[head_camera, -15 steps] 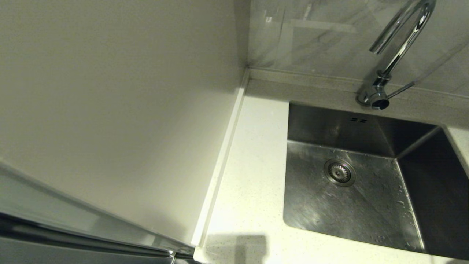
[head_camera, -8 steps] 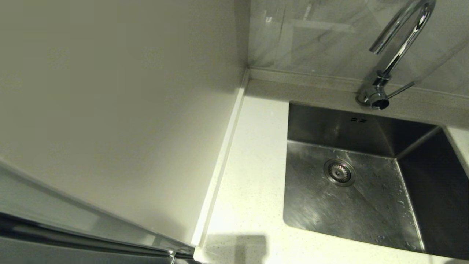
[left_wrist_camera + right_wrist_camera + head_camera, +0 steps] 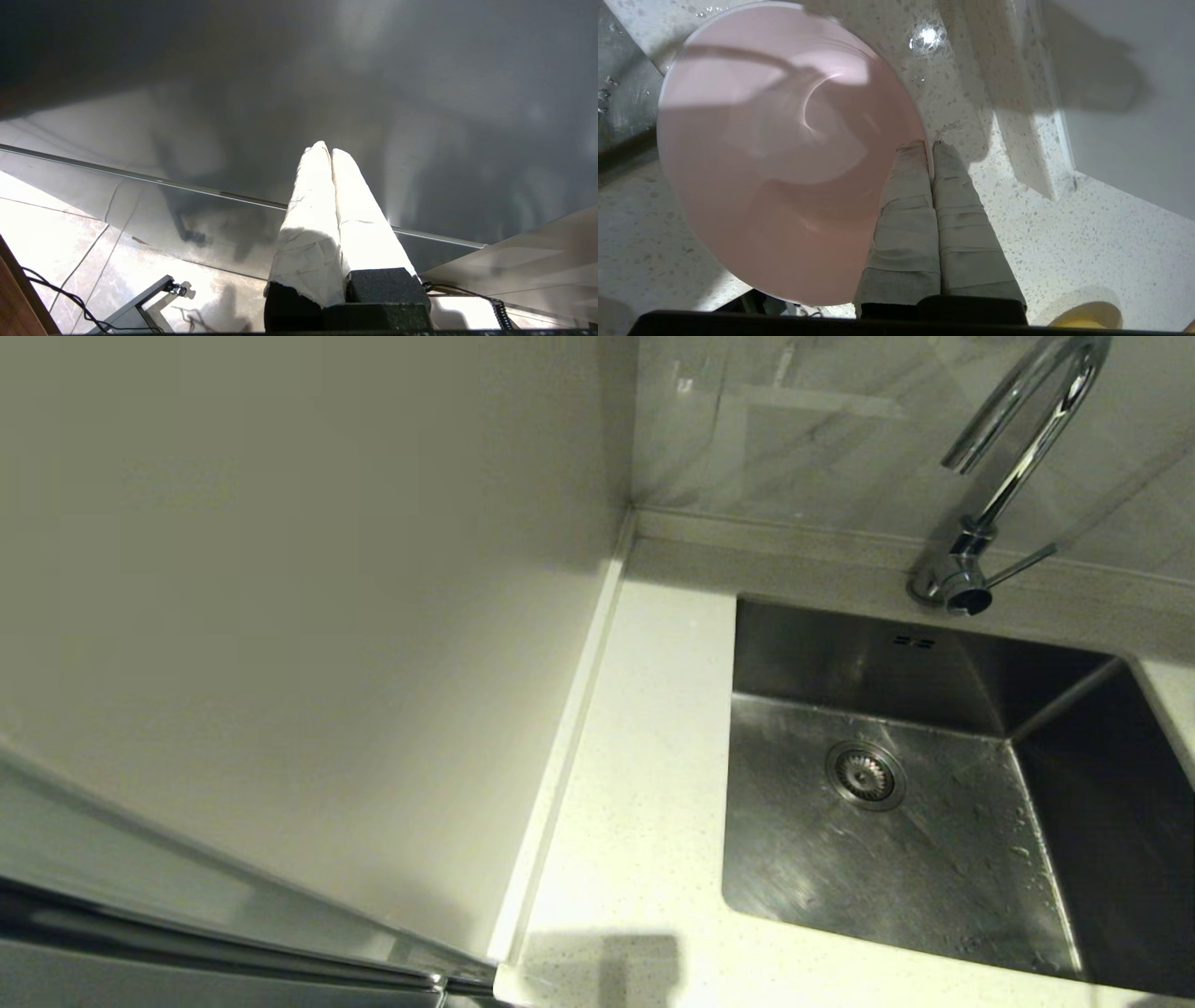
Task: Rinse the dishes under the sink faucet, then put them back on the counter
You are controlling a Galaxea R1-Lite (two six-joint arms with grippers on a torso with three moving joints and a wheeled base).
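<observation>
— Pink dish (image 3: 784,154): pinched at its rim by the right tool (image 3: 931,147), one wrapped finger inside the bowl, the other outside. Hanging over the speckled tabletop (image 3: 1017,233), with a corner of the steel sink (image 3: 621,107) just beside its far edge. Out of the head view entirely.

— And the left tool (image 3: 331,151)?

— Parked low, pointing mostly sideways at a steel surface, fingers pressed together on nothing.

— Water running?

— None visible from the faucet (image 3: 1013,467); only droplets on the basin floor and a few on the tabletop near the dish.

— Biggest risk from here?

— Probably slip. Thin grip on one edge, likely wet glaze, weight all hanging off to one side: could pivot or slide out if swung fast. Also a hard set-down chipping the rim against stone, or landing half over the sink edge and tipping in.

— Other dishes?

— A yellow one, partly seen in the right wrist view.
</observation>
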